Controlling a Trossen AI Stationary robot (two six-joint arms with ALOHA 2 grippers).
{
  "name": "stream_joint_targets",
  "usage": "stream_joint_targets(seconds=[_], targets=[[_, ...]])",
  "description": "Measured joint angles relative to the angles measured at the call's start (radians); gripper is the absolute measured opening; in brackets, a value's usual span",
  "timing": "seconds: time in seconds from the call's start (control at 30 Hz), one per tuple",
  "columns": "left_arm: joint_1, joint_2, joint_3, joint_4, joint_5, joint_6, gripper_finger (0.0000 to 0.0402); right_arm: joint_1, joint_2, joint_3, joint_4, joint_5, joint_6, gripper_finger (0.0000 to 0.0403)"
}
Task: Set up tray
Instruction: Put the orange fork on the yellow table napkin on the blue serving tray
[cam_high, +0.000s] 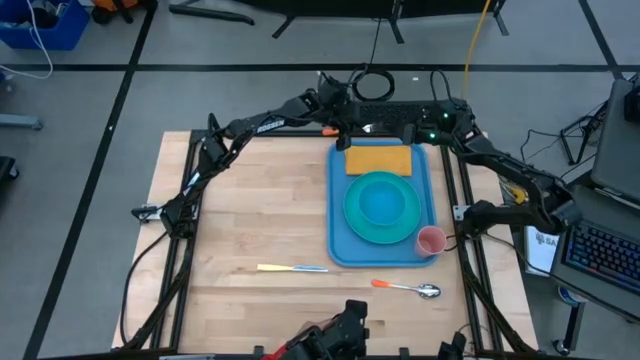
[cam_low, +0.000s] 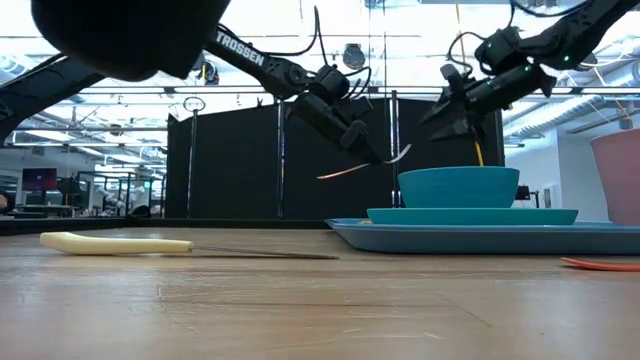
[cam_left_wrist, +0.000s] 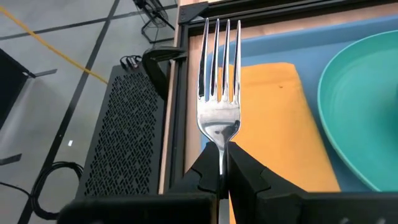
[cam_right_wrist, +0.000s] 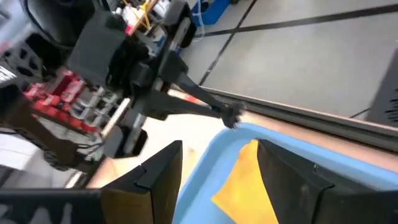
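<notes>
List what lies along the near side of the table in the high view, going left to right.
Knife → spoon → pink cup, which stands on the near right corner of the blue tray.

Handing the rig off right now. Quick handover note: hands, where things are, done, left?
Left hand: shut on the fork, held in the air over the tray's far-left corner by the napkin.
Right hand: open, empty, above the tray's far edge.
Tray: holds napkin, plate with bowl, and pink cup at the near-right corner.
Done: those pieces placed.
Left: set the fork down; knife and spoon lie on the table in front of the tray.
</notes>
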Motion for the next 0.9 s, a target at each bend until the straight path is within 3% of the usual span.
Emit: stream_joint_targets(seconds=[0.53, 0.9], targets=[[-0.017, 0.0, 0.0, 0.0, 0.001, 0.015, 0.0011, -0.006, 0.114, 0.0, 0.098, -0.005, -0.019, 0.0193], [-0.017, 0.0, 0.0, 0.0, 0.001, 0.016, 0.0011, 0.006, 0.183, 0.0, 0.142, -0.009, -0.023, 0.0154]])
